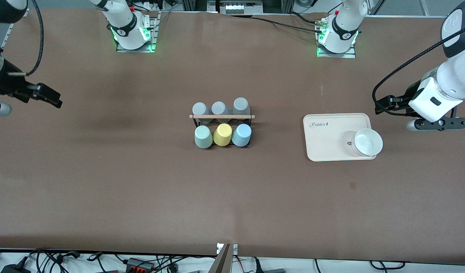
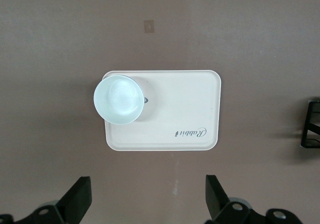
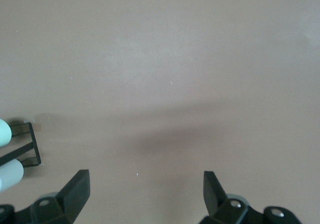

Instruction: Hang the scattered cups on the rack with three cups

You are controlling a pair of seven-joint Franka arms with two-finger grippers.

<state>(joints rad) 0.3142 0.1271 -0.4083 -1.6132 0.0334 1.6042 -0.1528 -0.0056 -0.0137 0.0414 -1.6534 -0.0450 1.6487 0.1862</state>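
Observation:
The black wire rack (image 1: 221,116) with a wooden rod stands mid-table. On its side nearer the front camera hang the mint-green cup (image 1: 203,136), a yellow cup (image 1: 222,134) and the light blue cup (image 1: 241,135). Three grey cups (image 1: 219,108) hang on its farther side. My left gripper (image 1: 382,106) is open and empty, up over the table beside the cream tray, as the left wrist view (image 2: 148,196) shows. My right gripper (image 1: 52,98) is open and empty over bare table at the right arm's end, also in the right wrist view (image 3: 146,191).
A cream tray (image 1: 331,132) lies toward the left arm's end, with a white upright cup (image 1: 367,142) on its corner; the left wrist view shows the tray (image 2: 185,103) and the cup (image 2: 118,99). The rack's end (image 3: 27,144) shows in the right wrist view.

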